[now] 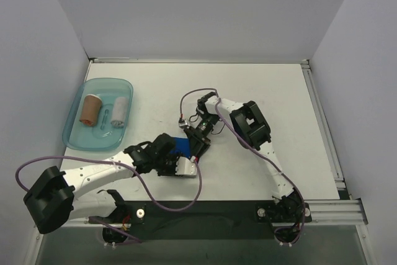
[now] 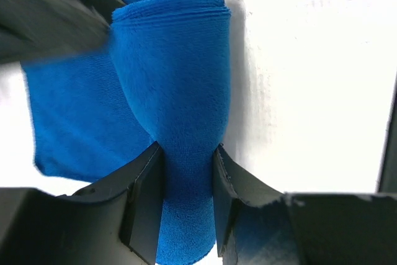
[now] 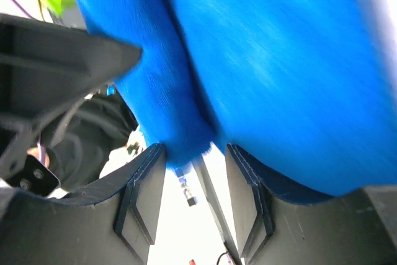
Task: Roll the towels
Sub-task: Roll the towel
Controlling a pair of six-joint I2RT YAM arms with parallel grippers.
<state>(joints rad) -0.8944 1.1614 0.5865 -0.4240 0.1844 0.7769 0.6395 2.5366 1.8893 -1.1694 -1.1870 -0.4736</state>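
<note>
Towels sit in two places on the white tabletop (image 1: 267, 91). The left arm (image 1: 93, 178) reaches in from the near left corner and the right arm (image 1: 263, 144) bends in from the near right, and the two meet near the middle of the tabletop. A clear blue-green tray (image 1: 74, 133) lies at the left side, well apart from that meeting point. The blue towel (image 1: 182, 145) is under the two wrists and mostly hidden from above. The left wrist view shows part of it wound into a thick roll, with a flat flap spreading beside it on the tabletop. In the tray a rolled tan towel (image 1: 90, 110) and a rolled white towel (image 1: 118, 111) lie side by side, not touching. The left tool (image 2: 189, 153) is closed on the roll, its fingers squeezing it to a narrow waist. The right tool (image 3: 195, 153) has its jaws standing apart with a fold of the blue towel dipping between the tips; whether it pinches the cloth I cannot tell
</note>
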